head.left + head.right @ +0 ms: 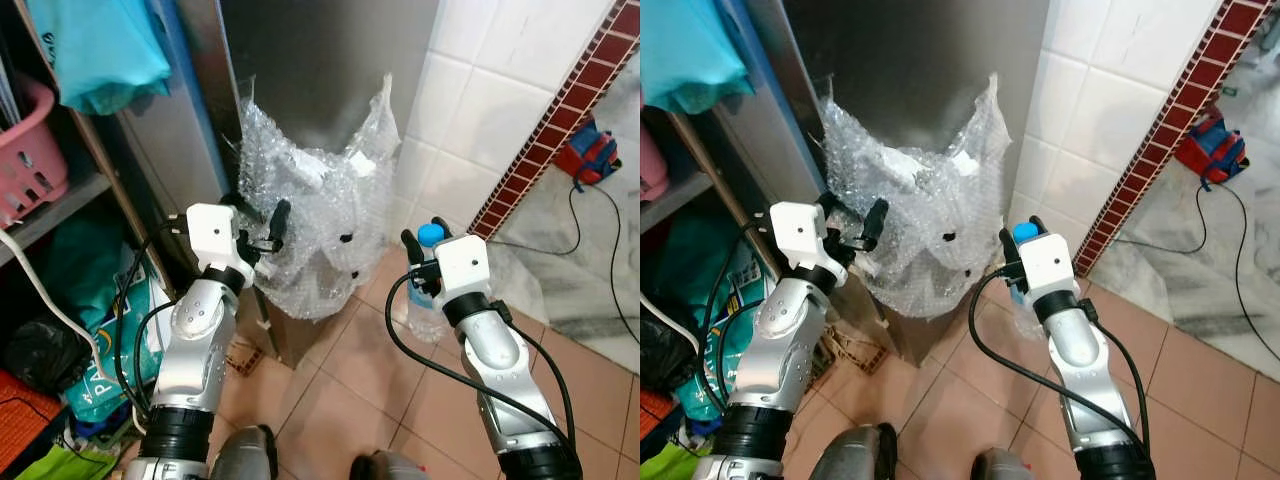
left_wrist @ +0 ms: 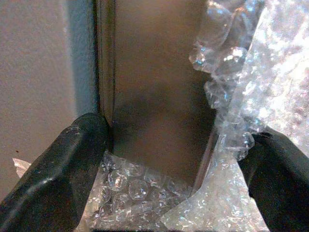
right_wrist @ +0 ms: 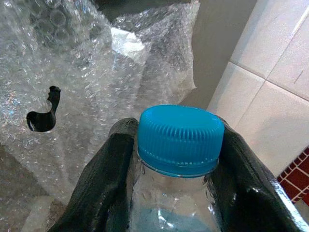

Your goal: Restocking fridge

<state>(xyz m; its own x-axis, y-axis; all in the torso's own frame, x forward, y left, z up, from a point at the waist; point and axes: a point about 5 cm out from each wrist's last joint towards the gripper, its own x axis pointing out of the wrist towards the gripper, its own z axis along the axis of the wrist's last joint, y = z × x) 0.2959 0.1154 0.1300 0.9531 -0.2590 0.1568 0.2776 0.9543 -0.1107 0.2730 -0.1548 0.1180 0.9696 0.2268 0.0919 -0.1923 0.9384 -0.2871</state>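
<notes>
A clear water bottle with a blue cap (image 3: 179,137) is held upright in front of me, and my right gripper (image 1: 424,262) is shut on its neck. The bottle's body (image 1: 421,315) hangs low near the tiled wall. The grey steel fridge (image 1: 320,60) stands ahead with its door closed. A heap of bubble wrap (image 1: 320,220) lies against its lower front. My left gripper (image 1: 262,228) is open at the fridge's left edge, by the door seam (image 2: 105,72). One black finger (image 2: 53,183) is beside the seam and the other touches the wrap.
A shelf on the left holds a pink basket (image 1: 30,150), a teal cloth (image 1: 100,50) and bags below. A tiled floor lies under the wrap. At right stand a white tiled wall (image 1: 480,100), a red-and-blue bag (image 1: 588,150) and a black cable (image 1: 600,250).
</notes>
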